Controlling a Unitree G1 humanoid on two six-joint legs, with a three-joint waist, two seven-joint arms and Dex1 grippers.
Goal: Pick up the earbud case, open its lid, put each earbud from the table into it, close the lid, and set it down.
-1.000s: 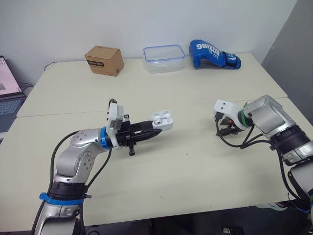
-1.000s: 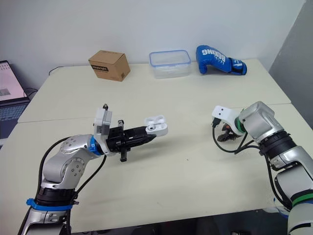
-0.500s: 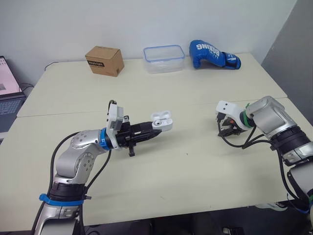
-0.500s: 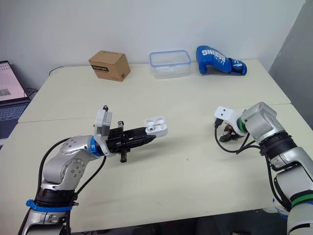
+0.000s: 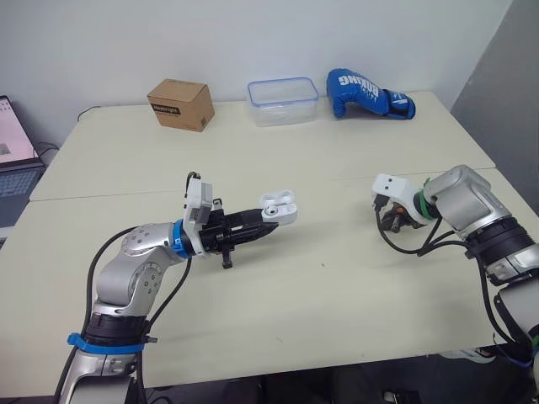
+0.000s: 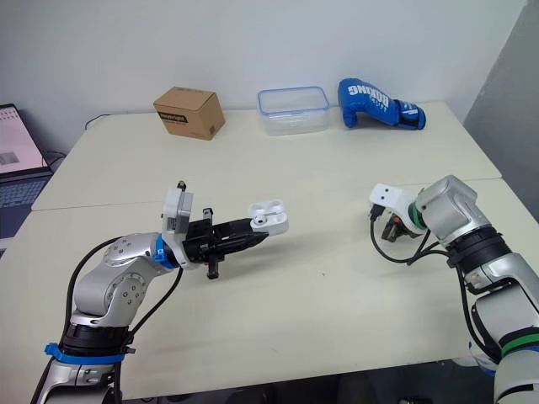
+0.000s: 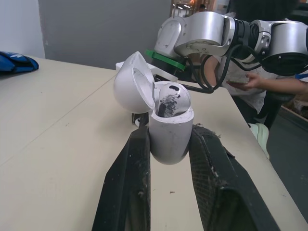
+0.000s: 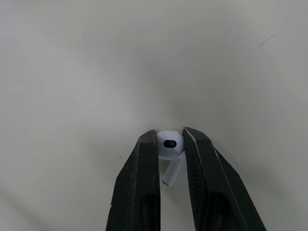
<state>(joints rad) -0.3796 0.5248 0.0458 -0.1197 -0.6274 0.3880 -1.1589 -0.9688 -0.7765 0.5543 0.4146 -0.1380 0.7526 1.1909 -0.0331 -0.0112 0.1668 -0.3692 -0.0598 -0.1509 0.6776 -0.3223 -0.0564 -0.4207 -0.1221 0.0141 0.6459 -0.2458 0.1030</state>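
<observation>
Earbud case (image 7: 168, 130) white, its inside smudged grey; earbud (image 8: 169, 144) white with one black oval spot. Bench (image 5: 337, 286) plain pale cream. Boxing glove (image 5: 366, 94) blue with white lettering; box (image 5: 179, 103) brown card, dark label; container (image 5: 282, 100) clear, blue-rimmed.

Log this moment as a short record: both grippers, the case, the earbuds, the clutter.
left gripper: jaws shut on the earbud case, held above the table
lid: open
seated earbud: inside the case
right gripper: jaws shut on the second earbud, low over the table
far edge: cardboard box, clear plastic container, blue boxing glove
robot's far left: laptop
</observation>
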